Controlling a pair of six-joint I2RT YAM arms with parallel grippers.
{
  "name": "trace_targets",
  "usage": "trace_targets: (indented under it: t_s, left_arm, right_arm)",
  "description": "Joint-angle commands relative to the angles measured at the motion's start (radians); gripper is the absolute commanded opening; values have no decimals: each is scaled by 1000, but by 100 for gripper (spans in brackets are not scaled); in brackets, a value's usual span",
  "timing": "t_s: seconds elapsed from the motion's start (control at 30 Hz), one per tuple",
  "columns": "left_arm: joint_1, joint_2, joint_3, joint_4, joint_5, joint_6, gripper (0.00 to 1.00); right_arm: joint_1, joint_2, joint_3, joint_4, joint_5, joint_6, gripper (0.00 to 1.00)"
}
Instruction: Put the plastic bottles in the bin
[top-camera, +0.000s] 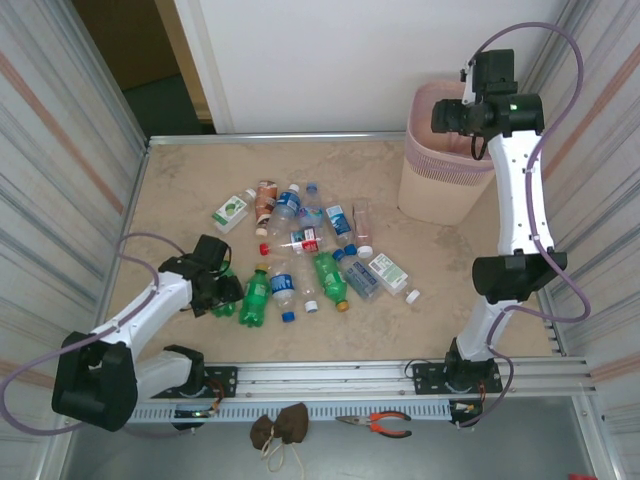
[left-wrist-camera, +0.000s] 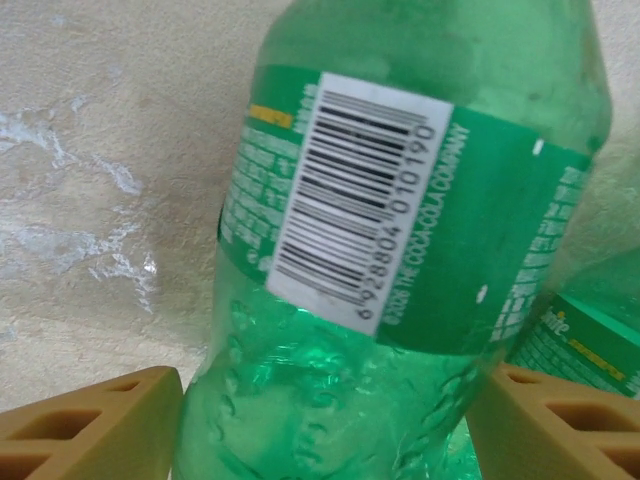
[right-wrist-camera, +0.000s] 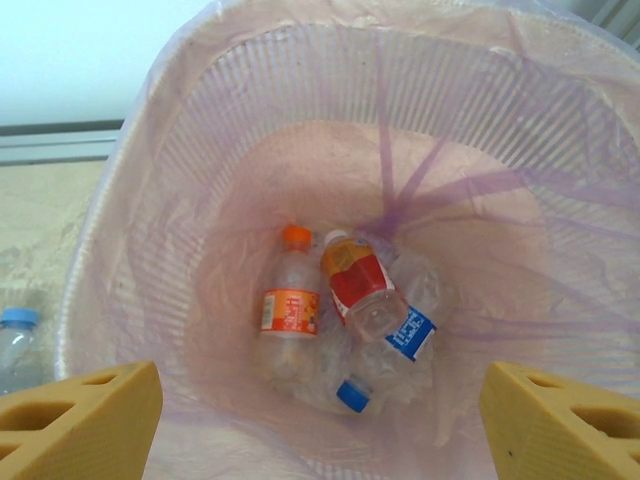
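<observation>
Much of the green bottle (left-wrist-camera: 400, 230) is lost to me. It crowds my left wrist view, its cap and base are cut off, and I can read little beyond the barcode panel on its label. A second green bottle (left-wrist-camera: 590, 340) pokes in at the right edge, showing just a corner of its label. From above, my left arm covers the spot where I meet the bottle, so the contact itself is hidden.

My left fingers (left-wrist-camera: 90, 430) stand apart on either side of the green bottle's lower body, their inner edges right at its outline. I cannot tell whether they are pressing it or just flanking it. The bottle lies on the tabletop (top-camera: 180, 200) at the near left.

The other plastic bottles (top-camera: 305, 245) lie scattered in a loose cluster mid-tabletop, several overlapping so that I can't count them surely.

My right fingers (right-wrist-camera: 80, 420) are spread wide with nothing between them, hanging over the mouth of the bin (top-camera: 445, 170), which stands at the far right corner. Looking down through its thin liner (right-wrist-camera: 470, 200), I see a few bottles heaped at the bottom: one with an orange cap (right-wrist-camera: 290, 300), one with a red label (right-wrist-camera: 358, 285), one with a blue label (right-wrist-camera: 405, 335). The rest of that heap is a tangle of clear plastic.
</observation>
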Motion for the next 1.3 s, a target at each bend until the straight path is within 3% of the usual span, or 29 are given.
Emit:
trace_targets:
  t_s: [0.0,0.3,0.67,1.0,1.27]
  left_arm:
    - [19,7,-17,23,16,14,75]
    - [38,12,-47,56,39,12,67]
    - [38,-4,-67,59,82,-3,73]
    - [38,-13,-65,58,73,4,62]
    - [38,-85,-46,44,62,13,59]
  right_arm:
    - [13,-54,-20,3,20,-10,82]
    - [27,-58,-26,5,25,-12,82]
    - [41,-67,-26,6,23,-13,82]
    - [56,-73,-26,10,27,-13,82]
    - [83,-95,-27,10,31,-15,82]
